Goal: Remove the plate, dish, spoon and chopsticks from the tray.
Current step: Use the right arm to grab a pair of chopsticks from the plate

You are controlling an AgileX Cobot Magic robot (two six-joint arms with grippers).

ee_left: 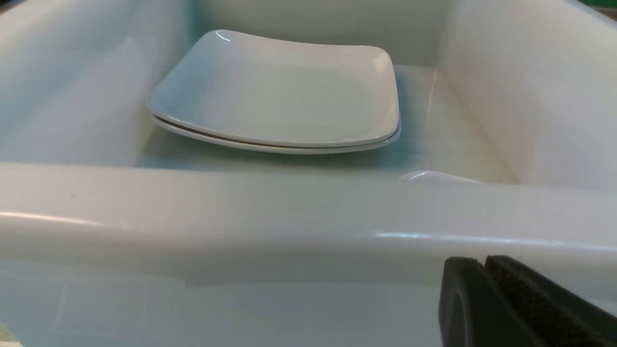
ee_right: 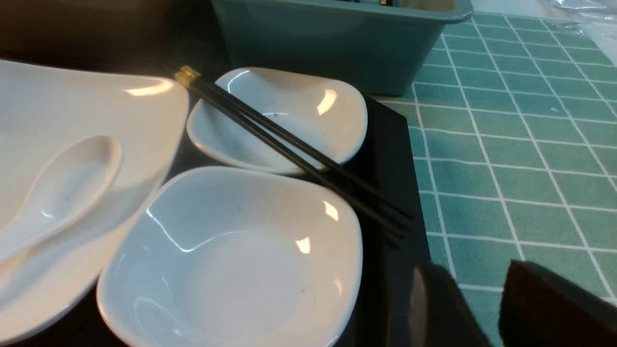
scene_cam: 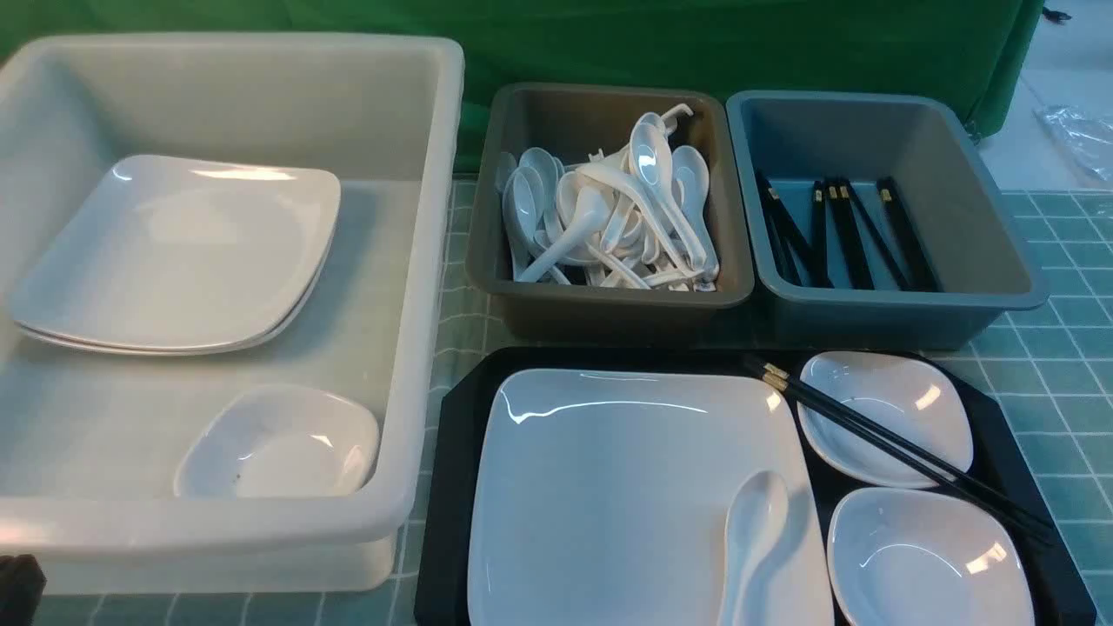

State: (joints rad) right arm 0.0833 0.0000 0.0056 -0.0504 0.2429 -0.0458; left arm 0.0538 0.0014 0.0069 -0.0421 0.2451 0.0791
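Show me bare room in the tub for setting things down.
The tub floor is bare right of the stacked plates, up to the right wall, and near-left, beside the small dish. The tray is packed; the spoon bin is heaped.

Glossy large white square plate [scene_cam: 609, 487], glossy white soup spoon [scene_cam: 752, 530] at its 5 o'clock, smooth thin black chopsticks [scene_cam: 904, 452], black plastic rectangular tray [scene_cam: 452, 487], smooth translucent white plastic tub [scene_cam: 417, 261], green checked cloth [scene_cam: 1061, 348]

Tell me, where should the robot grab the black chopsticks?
Grip the chopsticks near their middle, where they bridge the hollow of the far small dish; that probably leaves room beneath for fingertips. Come straight down from above with the right tool, turned so it closes across both thin sticks and pinches them together.
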